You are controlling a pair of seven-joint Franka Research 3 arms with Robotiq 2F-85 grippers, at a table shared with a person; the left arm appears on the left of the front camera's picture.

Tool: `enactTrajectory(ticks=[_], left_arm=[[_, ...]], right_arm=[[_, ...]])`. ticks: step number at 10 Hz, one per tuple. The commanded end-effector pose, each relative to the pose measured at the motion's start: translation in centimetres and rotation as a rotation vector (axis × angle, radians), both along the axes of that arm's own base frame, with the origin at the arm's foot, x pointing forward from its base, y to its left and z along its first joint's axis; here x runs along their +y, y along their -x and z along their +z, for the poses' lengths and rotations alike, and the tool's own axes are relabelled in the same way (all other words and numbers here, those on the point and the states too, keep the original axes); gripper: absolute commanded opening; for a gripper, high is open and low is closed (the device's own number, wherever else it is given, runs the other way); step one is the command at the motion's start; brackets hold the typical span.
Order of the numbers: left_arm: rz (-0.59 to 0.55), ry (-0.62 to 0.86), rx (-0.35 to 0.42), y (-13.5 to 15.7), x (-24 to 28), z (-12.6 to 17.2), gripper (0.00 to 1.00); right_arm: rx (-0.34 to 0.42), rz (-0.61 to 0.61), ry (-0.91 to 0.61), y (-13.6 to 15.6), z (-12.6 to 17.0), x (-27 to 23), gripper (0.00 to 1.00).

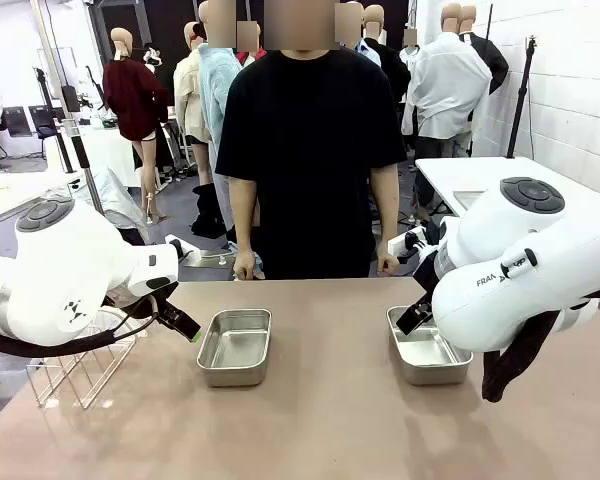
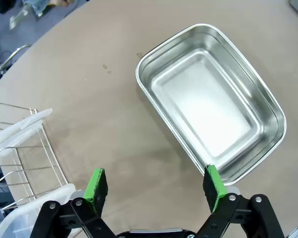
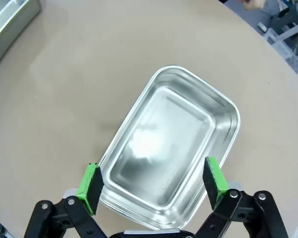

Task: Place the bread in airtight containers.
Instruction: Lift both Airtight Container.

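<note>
Two empty stainless-steel airtight containers sit lidless on the brown table, the left one (image 1: 235, 345) (image 2: 208, 106) and the right one (image 1: 427, 347) (image 3: 164, 144). My left gripper (image 1: 186, 327) (image 2: 156, 183) hovers open just beside the left container's near corner, nothing between its green pads. Above the near end of the right container, my right gripper (image 1: 416, 318) (image 3: 151, 181) stands open and empty. The bread is out of view.
A wire rack (image 1: 78, 368) (image 2: 25, 148) holding translucent lids stands at the table's left edge. A person in a black shirt stands at the far side, hands (image 1: 245, 266) resting at the table edge. The left container's corner (image 3: 10, 20) appears in the right wrist view.
</note>
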State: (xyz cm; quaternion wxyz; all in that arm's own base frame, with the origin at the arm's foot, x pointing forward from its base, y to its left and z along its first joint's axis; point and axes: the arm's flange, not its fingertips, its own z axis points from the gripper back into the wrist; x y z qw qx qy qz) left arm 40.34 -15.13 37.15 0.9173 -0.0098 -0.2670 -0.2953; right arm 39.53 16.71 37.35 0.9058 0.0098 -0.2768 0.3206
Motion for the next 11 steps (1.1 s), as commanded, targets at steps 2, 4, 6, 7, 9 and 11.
enactTrajectory(ticks=[2,4,6,7,9,11], left_arm=[[0.0,0.0,0.0,0.0,0.0,0.0,1.0],[0.0,0.0,0.0,0.0,0.0,0.0,1.0],[0.0,0.0,0.0,0.0,0.0,0.0,1.0],[0.0,0.0,0.0,0.0,0.0,0.0,1.0],[0.0,0.0,0.0,0.0,0.0,0.0,1.0],[0.0,0.0,0.0,0.0,0.0,0.0,1.0]], right_arm=[[0.0,0.0,0.0,0.0,0.0,0.0,1.0],[0.0,0.0,0.0,0.0,0.0,0.0,1.0],[0.0,0.0,0.0,0.0,0.0,0.0,1.0],[0.0,0.0,0.0,0.0,0.0,0.0,1.0],[0.0,0.0,0.0,0.0,0.0,0.0,1.0],[0.0,0.0,0.0,0.0,0.0,0.0,1.0]])
